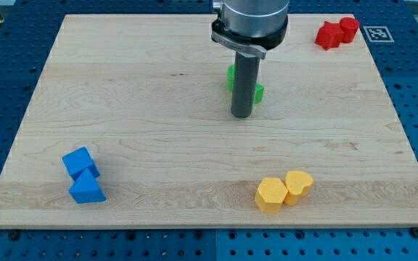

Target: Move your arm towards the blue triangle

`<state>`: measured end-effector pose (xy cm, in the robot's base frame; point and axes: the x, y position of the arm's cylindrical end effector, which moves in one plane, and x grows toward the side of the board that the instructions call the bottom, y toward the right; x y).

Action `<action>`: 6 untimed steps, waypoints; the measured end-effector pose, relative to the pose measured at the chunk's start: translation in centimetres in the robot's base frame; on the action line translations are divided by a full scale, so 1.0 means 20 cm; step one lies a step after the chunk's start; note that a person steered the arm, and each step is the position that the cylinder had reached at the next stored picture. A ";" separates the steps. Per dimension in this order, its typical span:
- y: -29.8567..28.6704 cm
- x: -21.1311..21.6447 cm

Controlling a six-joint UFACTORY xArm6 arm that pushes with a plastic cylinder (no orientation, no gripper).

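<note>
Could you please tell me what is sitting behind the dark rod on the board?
Green blocks peek out on both sides behind my tip; the rod covers their middle, so shape and count stay unclear.

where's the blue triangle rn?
The blue triangle sits near the view's bottom-left corner of the board, touching the blue cube just above it, far down-left of my tip.

Blue triangle: small solid wedge block, lying flat on wooden board, near view's bottom-left corner. Apex points toward view's top. Touching blue cube directly above it.
</note>
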<state>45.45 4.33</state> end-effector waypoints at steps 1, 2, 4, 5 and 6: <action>-0.30 0.06; -0.75 0.01; -1.48 0.11; -1.55 0.35; -1.51 0.60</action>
